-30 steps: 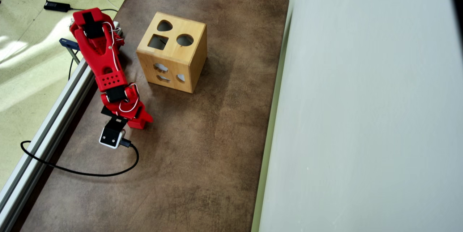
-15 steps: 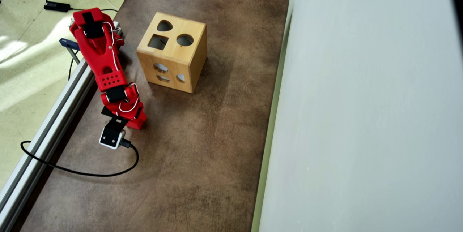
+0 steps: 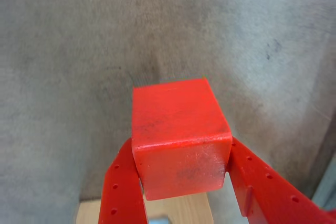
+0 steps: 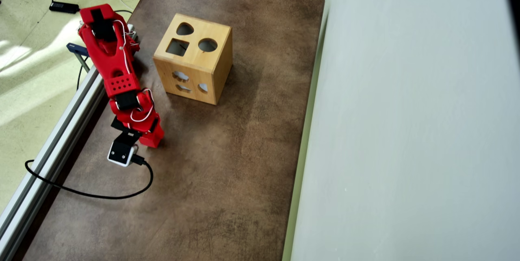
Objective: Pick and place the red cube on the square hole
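In the wrist view the red cube (image 3: 178, 129) fills the centre, pinched between two red perforated fingers (image 3: 122, 192). My gripper (image 3: 181, 145) is shut on it, over the brown table top. In the overhead view the gripper (image 4: 153, 141) sits at the table's left side, below and to the left of the wooden box (image 4: 191, 80). There I cannot tell the cube apart from the red gripper parts. The square hole (image 4: 177, 47) is a dark cutout on the box's top face, well away from the gripper.
The box top also has a round cutout (image 4: 207, 44) and a teardrop cutout (image 4: 185, 29). A black cable (image 4: 89, 194) loops from the wrist camera (image 4: 120, 154). An aluminium rail (image 4: 53, 147) lines the table's left edge and a pale wall (image 4: 406, 131) its right.
The outer jaw swung in and closed between the oldest frame and the middle one. Since then the arm and gripper have shifted slightly left in the overhead view.
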